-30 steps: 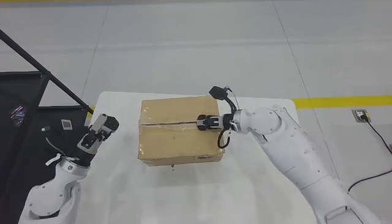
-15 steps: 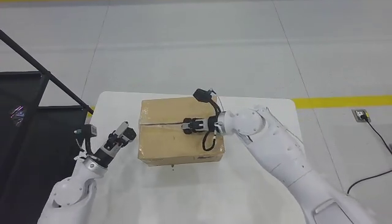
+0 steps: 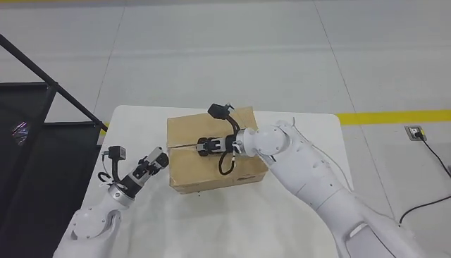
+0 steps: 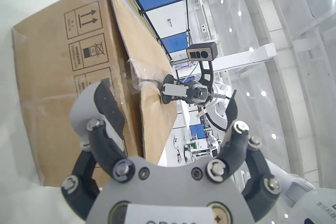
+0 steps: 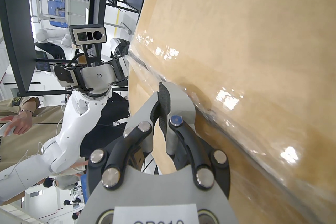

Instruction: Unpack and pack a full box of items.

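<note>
A brown cardboard box [image 3: 218, 163], taped shut along its top seam, stands on the white table [image 3: 296, 209], turned slightly askew. My right gripper [image 3: 200, 146] is shut and rests on the tape seam near the box's left end; its fingers [image 5: 163, 104] are pressed together against the glossy tape on the box [image 5: 249, 38]. My left gripper [image 3: 161, 159] is open just off the box's left side, its fingers [image 4: 105, 101] spread before the printed box [image 4: 65, 64] wall. The right gripper [image 4: 164, 93] sits at the seam's torn tape.
A black metal frame [image 3: 32, 82] and a dark mat [image 3: 21, 159] lie left of the table. Bare tabletop stretches in front of the box and to its right. Grey floor with a yellow line [image 3: 394, 117] lies beyond.
My right gripper has slid leftward along the top seam. The left arm has swung in toward the box's left side. The box has turned and shifted slightly right.
</note>
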